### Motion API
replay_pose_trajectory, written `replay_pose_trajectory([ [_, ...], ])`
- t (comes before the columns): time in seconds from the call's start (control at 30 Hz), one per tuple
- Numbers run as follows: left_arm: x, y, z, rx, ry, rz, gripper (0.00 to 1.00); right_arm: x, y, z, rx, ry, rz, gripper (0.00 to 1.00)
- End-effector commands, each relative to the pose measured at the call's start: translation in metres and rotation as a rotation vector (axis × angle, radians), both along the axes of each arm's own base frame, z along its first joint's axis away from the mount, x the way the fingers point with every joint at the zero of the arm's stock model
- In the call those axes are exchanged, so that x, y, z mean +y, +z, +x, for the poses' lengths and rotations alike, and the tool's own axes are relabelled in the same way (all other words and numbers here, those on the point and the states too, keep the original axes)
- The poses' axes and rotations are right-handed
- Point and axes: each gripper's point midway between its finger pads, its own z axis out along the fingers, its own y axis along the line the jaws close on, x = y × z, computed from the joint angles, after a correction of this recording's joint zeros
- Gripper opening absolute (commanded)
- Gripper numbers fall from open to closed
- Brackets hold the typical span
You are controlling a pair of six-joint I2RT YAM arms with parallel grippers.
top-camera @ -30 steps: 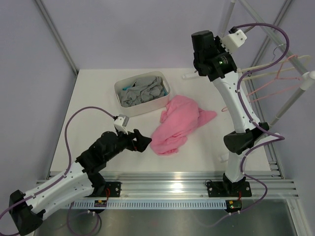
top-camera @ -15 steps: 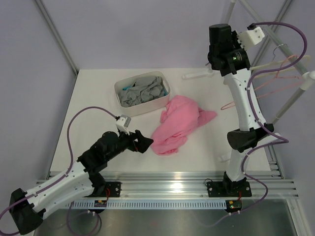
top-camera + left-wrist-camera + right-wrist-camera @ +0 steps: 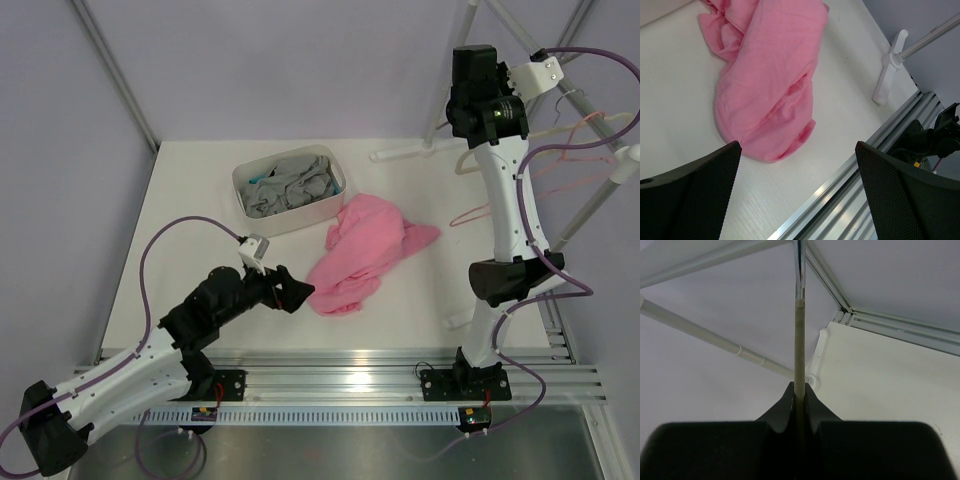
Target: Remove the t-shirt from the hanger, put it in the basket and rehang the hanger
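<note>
Already the right gripper (image 3: 799, 390), clamped on the hanger (image 3: 799, 340), has swung sideways toward the rack (image 3: 590, 200). The t-shirt (image 3: 365, 250) lies free beside the left gripper (image 3: 295, 292), whose fingers are spread apart, so removal looks done.

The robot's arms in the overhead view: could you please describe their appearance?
White shells with black joints on the left arm and right arm. Purple cables loop along each; white camera blocks sit at the wrists. The left gripper has black, finely dotted fingers.
</note>
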Motion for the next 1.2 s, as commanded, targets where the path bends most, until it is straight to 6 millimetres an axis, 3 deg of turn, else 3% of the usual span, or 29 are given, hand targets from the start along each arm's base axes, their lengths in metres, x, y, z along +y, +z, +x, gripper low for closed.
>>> replay_pose_trajectory([
  [0.0,-0.006,0.011,0.001,-0.051,-0.029,-0.036,0.99,-0.004,0.018,-0.002,-0.077,-0.013,0.037,0.0],
  [0.33,-0.004,0.01,-0.002,-0.057,-0.034,-0.039,0.99,-0.003,-0.001,0.005,-0.047,-0.003,0.062,0.03],
  [0.4,-0.005,0.009,-0.002,-0.057,-0.036,-0.038,0.99,-0.001,0.004,0.006,-0.053,0.018,0.051,0.17],
  [0.43,-0.005,0.01,-0.003,-0.058,-0.038,-0.039,0.99,0.0,0.002,0.008,-0.044,0.033,0.042,0.33],
  [0.47,-0.004,0.01,-0.002,-0.06,-0.037,-0.037,0.99,0.002,0.014,0.007,-0.086,0.044,0.045,0.43],
  [0.53,-0.005,0.01,-0.003,-0.063,-0.042,-0.037,0.99,0.006,0.011,0.009,-0.068,0.089,0.027,0.58],
  [0.57,-0.005,0.01,-0.003,-0.064,-0.042,-0.036,0.99,0.006,0.024,0.004,-0.109,0.102,0.03,0.7],
  [0.63,-0.005,0.01,-0.004,-0.064,-0.046,-0.035,0.99,0.01,0.022,0.003,-0.096,0.144,0.019,0.78],
  [0.67,-0.004,0.01,-0.004,-0.069,-0.045,-0.035,0.99,0.012,0.035,-0.001,-0.132,0.166,0.017,0.86],
  [0.77,-0.003,0.01,-0.003,-0.077,-0.041,-0.032,0.99,0.019,0.044,-0.008,-0.123,0.248,-0.014,1.0],
  [0.9,-0.001,0.008,-0.003,-0.076,-0.035,-0.029,0.99,0.024,0.054,-0.023,-0.091,0.337,-0.093,1.0],
  [1.1,0.0,0.014,-0.004,-0.09,-0.038,-0.043,0.99,0.013,0.066,-0.072,-0.014,0.364,-0.143,0.99],
  [1.17,0.0,0.016,-0.004,-0.093,-0.036,-0.043,0.99,0.018,0.067,-0.081,-0.007,0.405,-0.138,0.99],
])
